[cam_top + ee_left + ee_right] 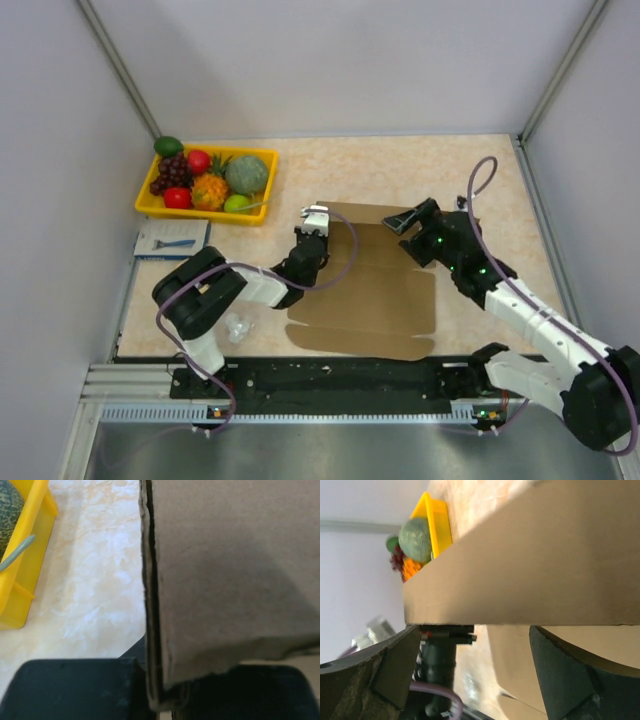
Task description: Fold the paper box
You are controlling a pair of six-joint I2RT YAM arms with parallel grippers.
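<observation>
The brown cardboard paper box point(370, 290) lies mostly flat at the table's middle, with its far flap raised. My left gripper point(316, 222) is at the box's far left corner. In the left wrist view it point(160, 695) is shut on the folded cardboard edge point(230, 570), which stands upright between the fingers. My right gripper point(403, 222) is at the far right corner. In the right wrist view it point(480, 675) is wide open, with the raised flap point(520, 580) lying across just beyond the fingertips.
A yellow tray point(190, 213) of toy fruit stands at the far left; it also shows in the left wrist view point(25, 555) and right wrist view point(437, 515). A blue-white packet point(172, 240) lies in front of it. A clear crumpled wrapper point(238, 326) lies near the left arm.
</observation>
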